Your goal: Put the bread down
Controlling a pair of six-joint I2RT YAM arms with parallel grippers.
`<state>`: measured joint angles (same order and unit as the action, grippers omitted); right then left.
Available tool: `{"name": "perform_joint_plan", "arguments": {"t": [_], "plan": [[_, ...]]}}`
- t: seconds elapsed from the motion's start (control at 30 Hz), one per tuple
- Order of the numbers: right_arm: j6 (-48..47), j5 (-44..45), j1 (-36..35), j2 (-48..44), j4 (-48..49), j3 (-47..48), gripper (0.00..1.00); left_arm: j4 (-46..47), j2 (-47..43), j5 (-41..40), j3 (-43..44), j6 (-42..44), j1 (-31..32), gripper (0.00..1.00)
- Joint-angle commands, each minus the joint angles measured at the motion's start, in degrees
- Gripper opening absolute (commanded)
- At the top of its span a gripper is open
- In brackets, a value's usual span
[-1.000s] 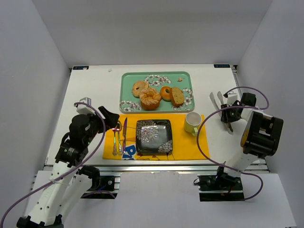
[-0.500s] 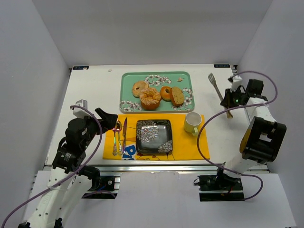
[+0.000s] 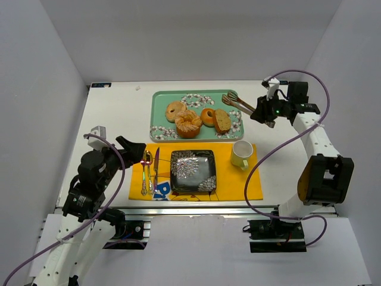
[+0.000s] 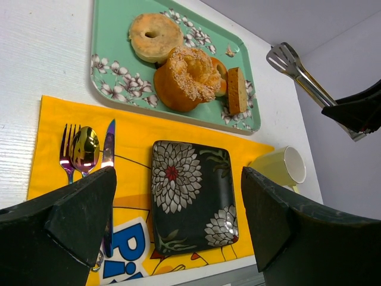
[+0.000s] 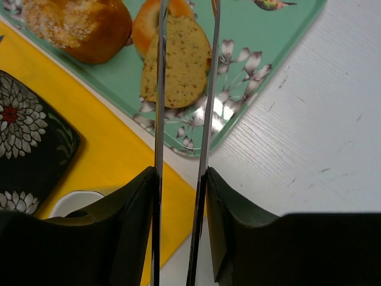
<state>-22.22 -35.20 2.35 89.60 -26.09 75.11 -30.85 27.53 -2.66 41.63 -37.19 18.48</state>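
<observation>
A slice of brown bread [image 3: 222, 121] lies at the right end of the teal floral tray [image 3: 159, 107]; it also shows in the right wrist view [image 5: 178, 65] and the left wrist view [image 4: 236, 90]. My right gripper [image 3: 262, 112] is shut on metal tongs [image 3: 241, 104], whose tips reach over the tray's right end. In the right wrist view the two tong arms [image 5: 159, 89] frame the slice, a little apart, between my fingers [image 5: 178, 176]. A black flowered plate [image 3: 193, 171] lies empty on the yellow placemat. My left gripper [image 3: 136, 150] is open and empty above the placemat's left side [image 4: 178, 179].
The tray also holds a bagel [image 3: 175, 111], a large sesame ring [image 3: 188, 123] and a small doughnut [image 3: 208, 116]. A pale green mug [image 3: 240, 154] stands right of the plate. A fork, spoon and knife [image 3: 149, 173] lie left of it.
My right arm has swung from the table's right side up and left, carrying the tongs to the tray's right end. My left arm has drawn back slightly.
</observation>
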Motion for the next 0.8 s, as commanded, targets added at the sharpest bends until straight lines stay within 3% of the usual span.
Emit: {"name": "perform_joint_plan", "arguments": {"t": [0.0,0.17,0.47,0.77], "plan": [[1.65,-1.36,-2.16,-0.48,-1.24,4.78,0.44,-1.49,-1.33,-1.12,1.53,-0.60,-0.29,0.94],[3.57,3.28,-7.53,-1.80,-2.83,5.84,0.44,-2.02,-2.48,-1.48,1.44,-0.95,-0.29,0.94],[13.43,23.32,-16.75,-5.49,-0.98,0.66,0.44,-2.72,-4.67,-2.00,0.39,-1.57,-0.29,0.94],[14.66,25.80,-19.48,-6.72,-2.04,-1.72,0.44,-3.51,-6.35,-2.35,-0.32,-1.75,-0.29,0.94]]}}
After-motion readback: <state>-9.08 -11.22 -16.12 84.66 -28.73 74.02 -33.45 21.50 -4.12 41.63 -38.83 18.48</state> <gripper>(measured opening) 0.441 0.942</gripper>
